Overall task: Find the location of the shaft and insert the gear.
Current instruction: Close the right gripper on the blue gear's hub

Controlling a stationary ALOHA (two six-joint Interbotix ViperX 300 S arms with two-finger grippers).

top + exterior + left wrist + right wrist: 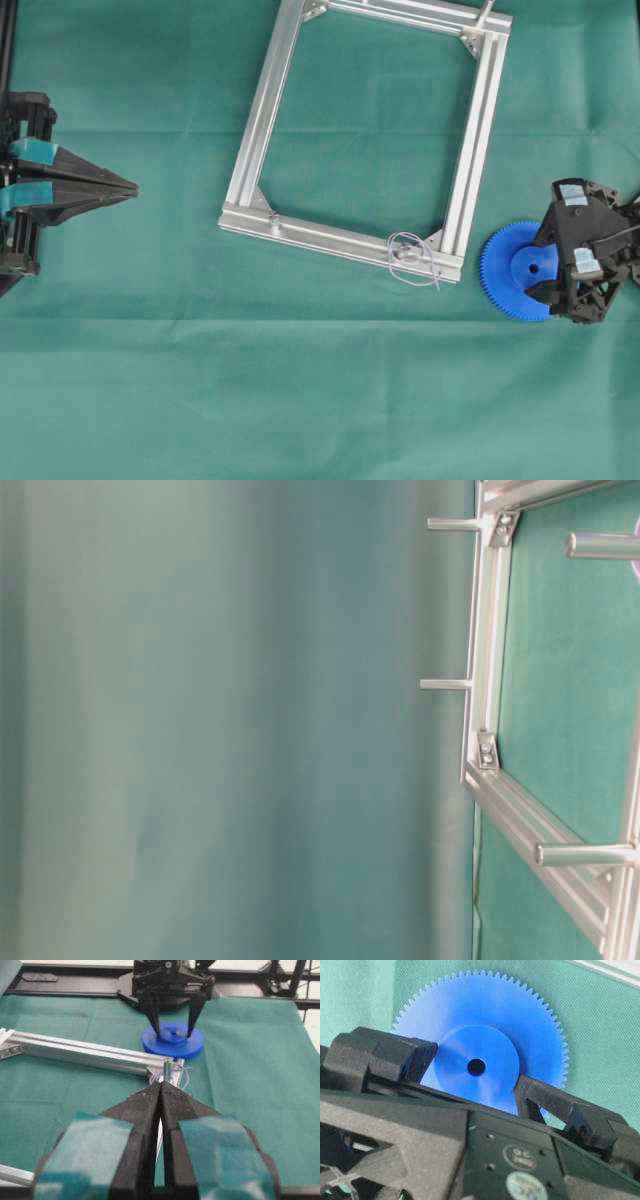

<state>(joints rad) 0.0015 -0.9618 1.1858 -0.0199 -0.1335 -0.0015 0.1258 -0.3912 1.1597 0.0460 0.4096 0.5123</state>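
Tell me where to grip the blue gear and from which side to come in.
Grip the gear by its raised round hub, coming straight down from above. It lies flat on the green cloth, so its thin toothed rim offers little purchase. The right gripper is open, fingers astride the hub.

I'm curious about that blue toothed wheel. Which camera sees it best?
The right wrist view: the gear fills it, teeth and centre hole sharp. Overhead shows it partly under the right gripper; the left wrist view shows it small; table-level misses it.
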